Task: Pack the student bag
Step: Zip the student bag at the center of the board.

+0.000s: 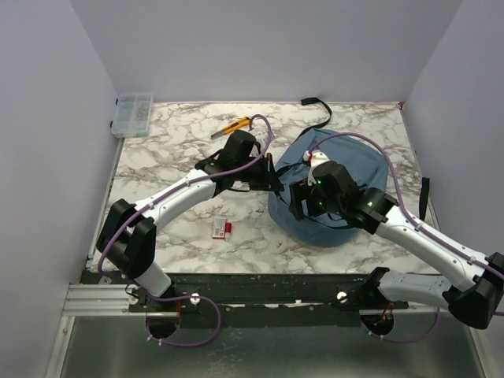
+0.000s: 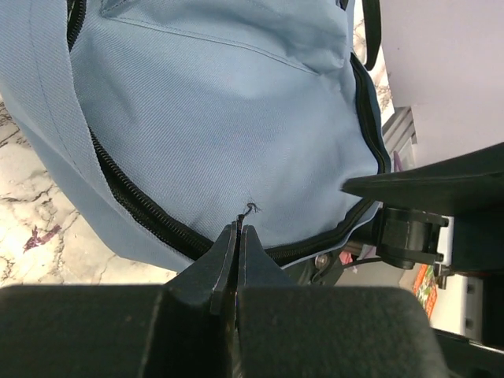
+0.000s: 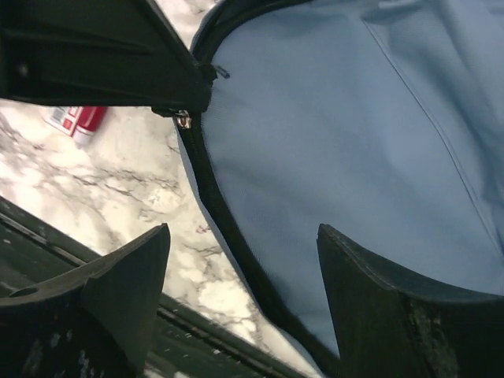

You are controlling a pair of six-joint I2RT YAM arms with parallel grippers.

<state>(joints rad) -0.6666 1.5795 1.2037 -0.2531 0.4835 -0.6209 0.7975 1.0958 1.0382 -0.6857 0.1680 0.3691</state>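
Backpack [image 1: 362, 165] of soft dusty-blue fabric, large and rounded with black webbing straps, lies toward the right edge of the white marbled table [image 1: 173, 150]. The left gripper [image 2: 238, 230] is clenched at its left rim, tips touching cloth beside the dark zipper [image 2: 130, 197]; I cannot tell whether any cloth is pinched. The right gripper [image 3: 242, 236] hangs released, jaws wide, over the bag's near-left edge. A small red-and-white packet [image 1: 222, 228] lies just left of it.

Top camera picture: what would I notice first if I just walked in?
The big blue backpack grabs your eye, slumped on the right side of the marble table. The left hand is pinched shut right at the bag's left edge. The right hand hovers wide open over the fabric. A little red-and-white box lies against a small red tube just left of the bag.
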